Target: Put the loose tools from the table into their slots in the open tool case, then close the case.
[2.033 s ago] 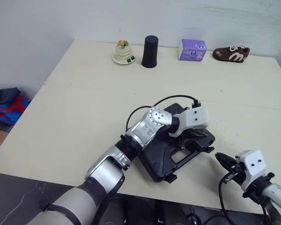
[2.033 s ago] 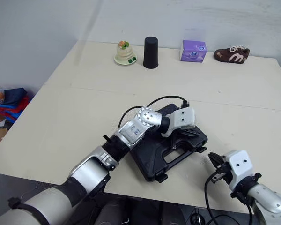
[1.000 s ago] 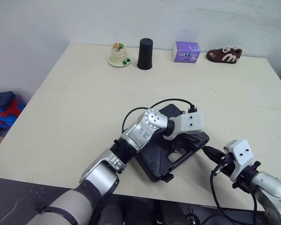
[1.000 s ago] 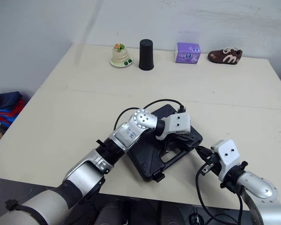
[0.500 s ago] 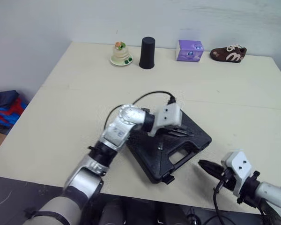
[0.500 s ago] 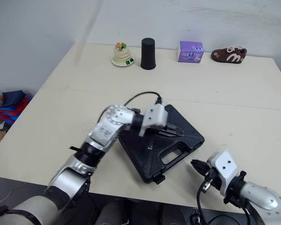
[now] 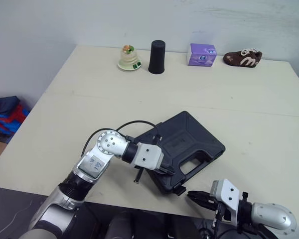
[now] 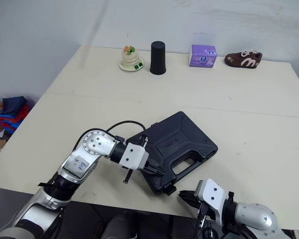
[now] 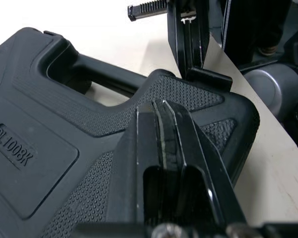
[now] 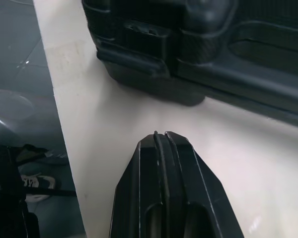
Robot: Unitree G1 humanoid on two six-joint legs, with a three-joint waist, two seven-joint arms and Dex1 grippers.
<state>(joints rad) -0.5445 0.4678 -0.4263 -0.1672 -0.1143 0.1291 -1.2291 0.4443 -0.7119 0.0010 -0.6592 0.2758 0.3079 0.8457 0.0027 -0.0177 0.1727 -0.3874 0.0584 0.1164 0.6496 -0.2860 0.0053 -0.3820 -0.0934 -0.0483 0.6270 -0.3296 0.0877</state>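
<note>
Lying shut near the desk's [image 7: 89,99] front edge, the case [image 7: 189,134] sits skewed: its long axis runs from near-left to far-right, and the handle [image 7: 202,160] side faces the front-right corner. The lid is up, with the mark "DL1008K" legible in the left wrist view.

Left gripper [image 7: 168,173]: fingers pressed together, holding nothing. Its tips are over the pebbled lid at the case's near-left end, close to the handle. Contact with the lid cannot be told.

Right gripper [image 7: 193,195]: fingers likewise closed together and empty. It is low over bare desk at the front edge and points at the case's near corner, where a latch [image 7: 178,189] sits. It is near the case wall but apart from it.

The case lies between the two grippers, the left over it and the right just in front.
</note>
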